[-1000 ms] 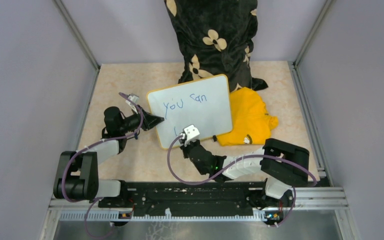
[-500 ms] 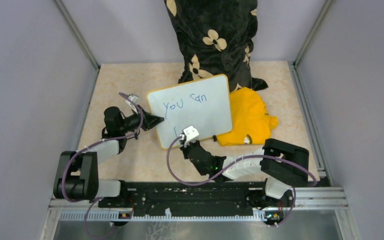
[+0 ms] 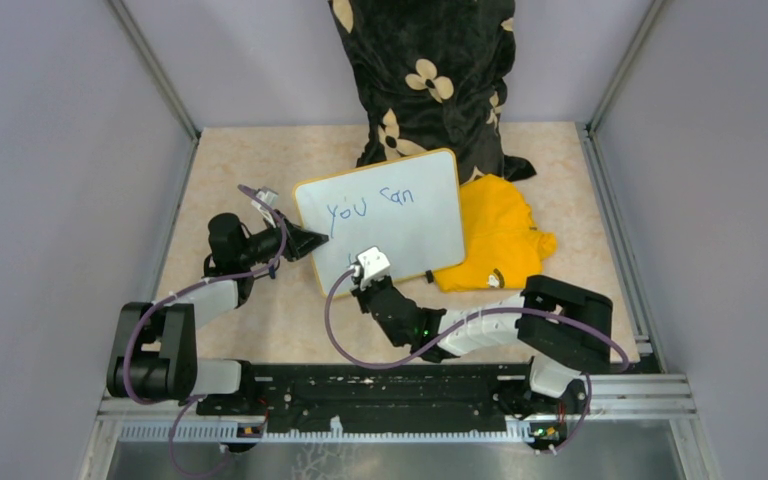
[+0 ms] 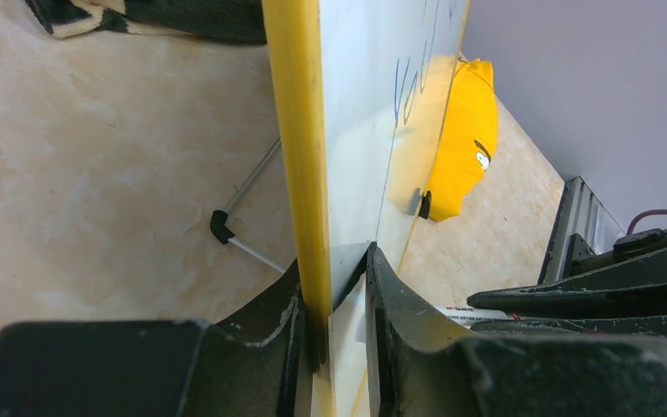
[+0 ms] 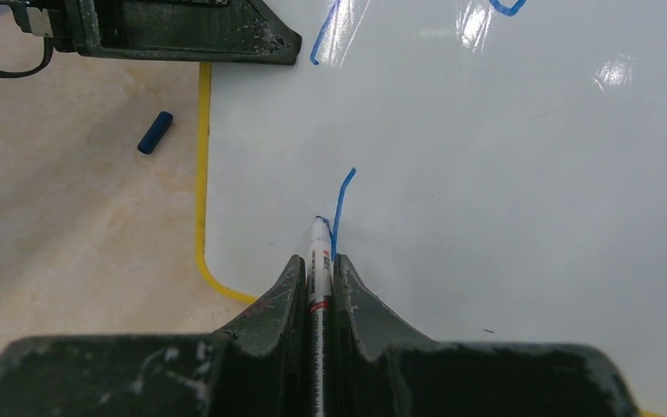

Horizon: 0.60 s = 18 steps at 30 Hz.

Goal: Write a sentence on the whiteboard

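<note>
The whiteboard [image 3: 400, 215] stands tilted on the table with its thin yellow frame [image 4: 300, 130] toward my left wrist. My left gripper [image 3: 318, 240] [image 4: 334, 287] is shut on the board's left edge, one finger on each face. The sentence [image 3: 370, 205] reads "you can" in blue on the top line. Below it is a short blue stroke [image 5: 343, 200]. My right gripper [image 3: 358, 270] [image 5: 319, 265] is shut on a white marker [image 5: 318, 239] whose tip touches the board just left of that stroke, near the lower left corner.
A yellow cloth [image 3: 500, 240] [image 4: 465, 130] lies against the board's right side. A black flowered cushion [image 3: 430, 70] stands behind the board. A blue marker cap [image 5: 155, 132] lies on the table left of the board. The board's black-tipped stand leg [image 4: 226, 233] rests underneath.
My right gripper has shifted a little to the left with the marker, along the board's lower left. The left gripper and the board have not moved.
</note>
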Motion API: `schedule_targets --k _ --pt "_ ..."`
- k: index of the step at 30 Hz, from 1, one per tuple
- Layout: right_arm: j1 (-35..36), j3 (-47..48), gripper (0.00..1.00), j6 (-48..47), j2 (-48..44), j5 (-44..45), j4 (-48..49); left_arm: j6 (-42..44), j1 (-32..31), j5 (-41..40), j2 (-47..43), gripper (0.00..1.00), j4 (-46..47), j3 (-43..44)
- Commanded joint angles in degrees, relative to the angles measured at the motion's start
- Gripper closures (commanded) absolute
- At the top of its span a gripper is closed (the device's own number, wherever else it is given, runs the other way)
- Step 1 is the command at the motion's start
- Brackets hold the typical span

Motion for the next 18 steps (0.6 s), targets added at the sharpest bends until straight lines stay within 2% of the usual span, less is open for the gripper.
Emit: schedule_targets --k 1,9,18 --pt "0.1 2.3 1.00 -0.1 1.0 -1.8 1.8 4.6 -0.1 -6.3 0.9 1.00 -2.6 0.4" --pt "0.1 1.1 1.00 1.3 0.7 -4.3 -0.5 4.6 -0.1 -6.2 0.9 1.00 -2.6 0.4" --pt "0.1 -2.0 1.00 2.7 -0.6 -2.3 -2.1 4.5 -0.1 -6.2 1.1 1.00 -2.6 0.4"
